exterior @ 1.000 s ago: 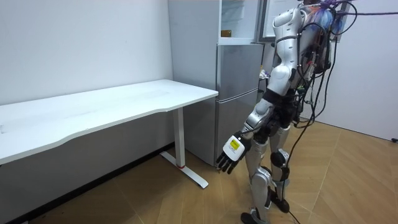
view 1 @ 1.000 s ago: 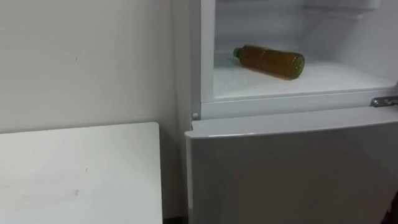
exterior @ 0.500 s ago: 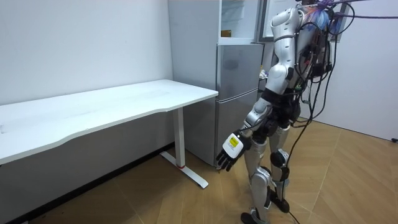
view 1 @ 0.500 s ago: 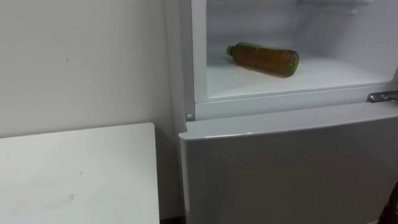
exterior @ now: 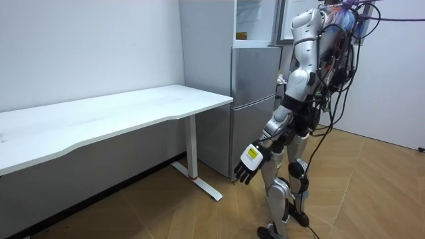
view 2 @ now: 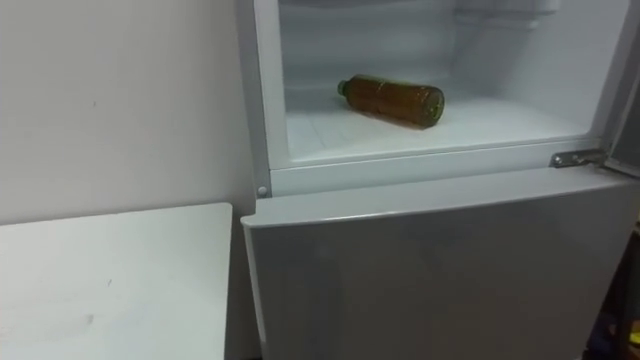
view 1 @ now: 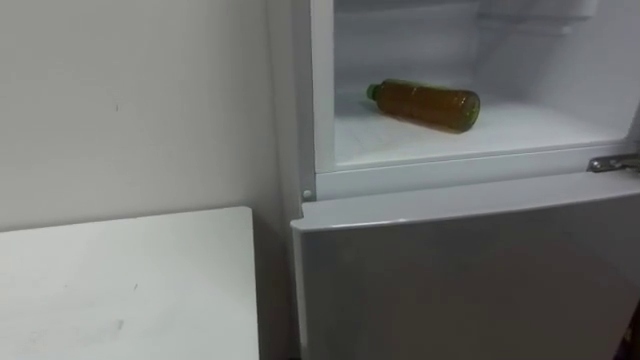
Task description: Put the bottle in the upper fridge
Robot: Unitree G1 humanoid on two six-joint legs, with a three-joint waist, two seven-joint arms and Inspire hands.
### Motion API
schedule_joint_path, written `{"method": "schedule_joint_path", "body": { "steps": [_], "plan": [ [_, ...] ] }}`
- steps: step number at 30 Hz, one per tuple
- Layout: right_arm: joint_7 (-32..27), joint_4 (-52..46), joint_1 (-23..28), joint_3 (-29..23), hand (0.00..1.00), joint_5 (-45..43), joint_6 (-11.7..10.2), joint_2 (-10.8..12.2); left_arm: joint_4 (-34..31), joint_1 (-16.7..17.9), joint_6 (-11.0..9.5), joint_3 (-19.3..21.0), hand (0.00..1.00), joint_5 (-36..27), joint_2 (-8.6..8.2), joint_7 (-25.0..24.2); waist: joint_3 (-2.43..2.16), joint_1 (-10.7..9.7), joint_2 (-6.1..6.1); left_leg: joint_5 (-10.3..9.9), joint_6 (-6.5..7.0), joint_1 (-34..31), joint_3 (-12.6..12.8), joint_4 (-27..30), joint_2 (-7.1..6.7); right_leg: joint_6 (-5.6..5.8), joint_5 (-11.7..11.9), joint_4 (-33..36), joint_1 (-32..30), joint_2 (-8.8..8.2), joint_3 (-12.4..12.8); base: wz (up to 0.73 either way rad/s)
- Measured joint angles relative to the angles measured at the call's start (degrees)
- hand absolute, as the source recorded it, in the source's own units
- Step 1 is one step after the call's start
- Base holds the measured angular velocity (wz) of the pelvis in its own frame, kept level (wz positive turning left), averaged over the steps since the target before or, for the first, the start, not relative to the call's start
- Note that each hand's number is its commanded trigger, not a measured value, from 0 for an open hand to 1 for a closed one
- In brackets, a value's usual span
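Note:
A bottle (view 1: 425,104) of amber liquid with a green cap lies on its side on the white floor of the upper fridge compartment (view 1: 530,125), cap pointing left. In the right eye view the bottle (view 2: 392,100) rests the same way, with nothing touching it. The compartment stands open in front of me. In the room view I stand upright, close to the fridge (exterior: 255,99) and facing it. My left hand (exterior: 249,161) hangs low beside my thigh with relaxed, spread fingers and holds nothing.
The lower fridge door (view 1: 470,270) is closed, with a metal hinge (view 1: 612,162) at its upper right. A white table (view 1: 120,290) stands against the wall left of the fridge. Wooden floor (exterior: 372,192) lies behind me.
The eye views shift a little between frames, which is the camera's own move. The bottle stays put on the shelf. My left hand swings slightly at my side.

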Motion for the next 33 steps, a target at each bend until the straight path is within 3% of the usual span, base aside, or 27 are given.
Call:
{"method": "schedule_joint_path", "body": {
  "steps": [2, 7, 14, 21, 27, 33],
  "plan": [
    [1.6, 3.9, 0.0, 1.4, 0.00, 2.2, -0.1, 0.1, 0.1, 0.3, 0.0, -0.2, 0.00, 0.0, -0.06, 0.2, 0.07, -0.3, 0.11, 0.0, -0.01, 0.0, 0.0, 0.0, 0.01, -0.01, 0.0, 0.1, -0.1, 0.03, 0.1, 0.00],
    [6.7, 12.6, -0.9, 2.6, 0.00, 17.2, 1.3, 1.5, 0.9, 0.1, 0.0, -1.2, 0.00, 0.0, -0.64, 0.9, 0.15, -0.5, 0.16, 0.0, -0.02, 0.3, -0.1, 0.1, 0.00, -0.08, -0.3, 0.5, -0.1, -0.07, 0.2, 0.00],
    [16.3, 16.2, -0.9, 1.3, 0.00, 38.8, 3.4, 2.5, 0.8, 0.2, 0.5, -1.4, 0.00, -0.2, -1.09, 0.8, 0.14, -0.8, 0.79, -0.1, -0.08, 0.9, 0.2, 0.3, 0.06, -0.13, -0.4, 0.6, 0.4, -0.08, 0.2, -0.01],
    [21.4, 15.0, -1.8, -1.2, 0.00, 49.2, 5.7, 3.1, 1.0, 0.1, 2.5, -0.9, 0.00, -2.5, -1.63, 0.8, 0.19, -1.6, 1.16, -0.4, -0.31, 0.3, 0.4, 0.8, 0.02, -0.30, -2.0, 3.7, -1.3, -0.51, 0.7, -0.01],
    [23.4, 7.0, -2.8, -7.9, 0.00, 56.4, 5.5, 3.1, 0.9, 0.4, 2.8, -0.2, 0.00, -4.6, -1.87, 0.1, -0.06, -2.3, 0.94, -0.4, -0.31, -0.2, 1.1, 1.2, 0.07, -0.44, -2.0, 4.5, -2.7, -0.50, 1.4, -0.06],
    [24.0, -1.3, -5.0, -16.9, 0.00, 59.6, 5.6, 1.6, -0.6, 0.7, 2.5, 6.0, 0.00, -3.6, -1.79, -2.2, 0.05, -2.6, -0.16, -0.4, -0.31, -0.3, 1.2, 1.2, -0.07, -0.29, -2.1, 4.3, -2.9, -0.53, 1.7, -0.02]
  ]
}}
